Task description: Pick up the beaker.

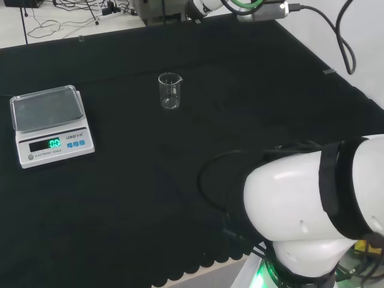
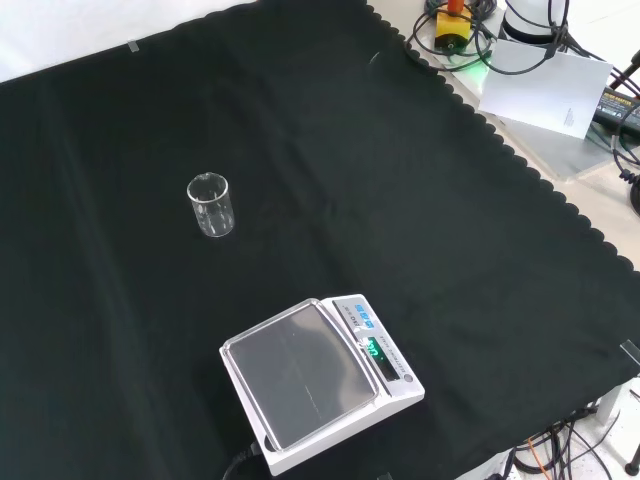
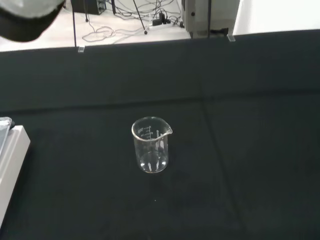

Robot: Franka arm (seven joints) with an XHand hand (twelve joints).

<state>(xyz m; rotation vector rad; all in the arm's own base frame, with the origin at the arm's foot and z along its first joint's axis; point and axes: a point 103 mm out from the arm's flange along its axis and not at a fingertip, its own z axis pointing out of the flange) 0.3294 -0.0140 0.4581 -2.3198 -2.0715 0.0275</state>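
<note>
- Head view: a small clear glass beaker stands upright on the black cloth, a little left of the middle and toward the far side. It looks empty, with its pouring lip turned to the right. Well to its left, near the cloth's left edge, sits a white electronic scale with a steel pan and a lit green display. The arm's big white link bulks up in the lower right, well apart from the beaker.
- Front view: the beaker stands alone on the cloth, left of the middle, nothing touching it. The scale sits nearer the camera and to the right, well apart from the beaker, its display side facing right. Cables and gear lie off the cloth at the upper right.
- Wrist view: the beaker stands upright on the cloth, printed marks visible on its wall, nothing in it that I can make out. A corner of the scale shows at the edge. A blurred black and white part of the hand shows in one corner, well clear of the beaker; I cannot tell from it whether the fingers are spread or curled.
</note>
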